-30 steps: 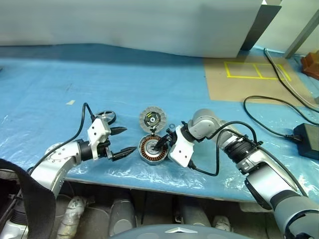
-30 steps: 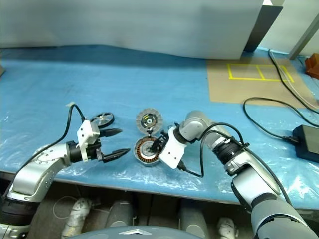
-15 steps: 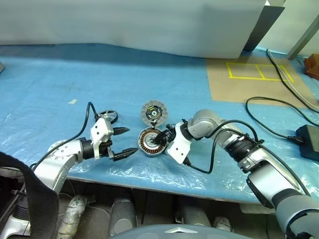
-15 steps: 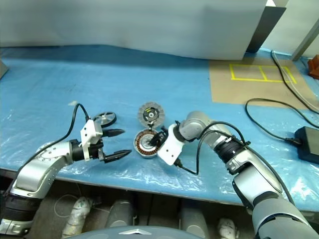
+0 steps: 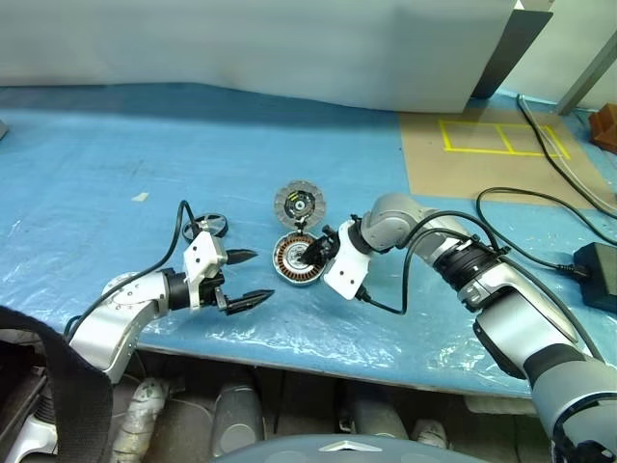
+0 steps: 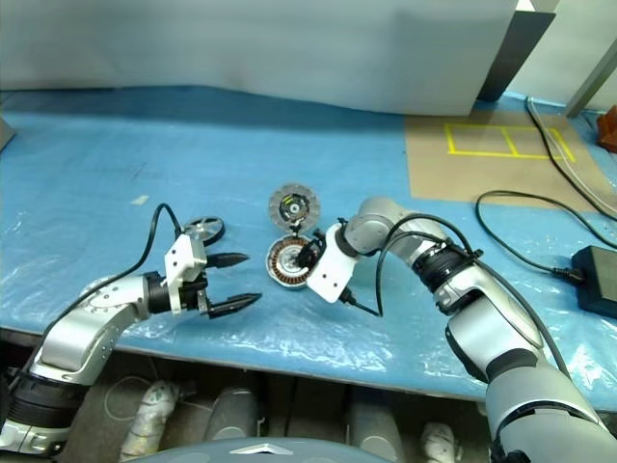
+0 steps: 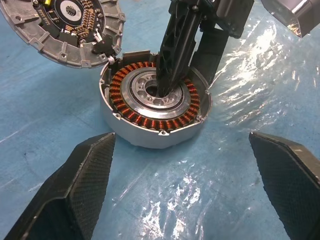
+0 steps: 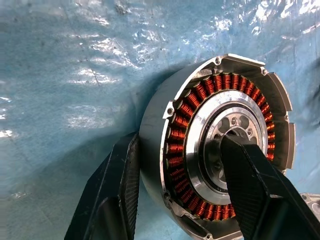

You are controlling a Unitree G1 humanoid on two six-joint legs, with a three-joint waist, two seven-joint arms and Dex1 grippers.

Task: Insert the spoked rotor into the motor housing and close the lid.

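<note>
The motor housing (image 5: 297,262), a short silver cylinder with copper windings, stands on the blue sheet near the table's front. My right gripper (image 5: 316,256) is shut on the motor housing, with one finger (image 8: 250,185) in the central hub and the other against the outer wall. The lid (image 5: 300,204), a ribbed silver disc, lies just behind the housing and touches its rim. The spoked rotor (image 5: 207,228) lies flat to the left. My left gripper (image 5: 264,275) is open and points at the housing (image 7: 155,107) from the left, a short gap away.
A brown board with yellow tape (image 5: 482,154) lies at the back right. Black cables and a power brick (image 5: 598,270) run along the right side. The table's front edge (image 5: 318,352) is close below the grippers.
The whole picture has shifted with the camera. My right wrist has turned a little, its fingers still astride the housing wall. The left gripper stays open beside it.
</note>
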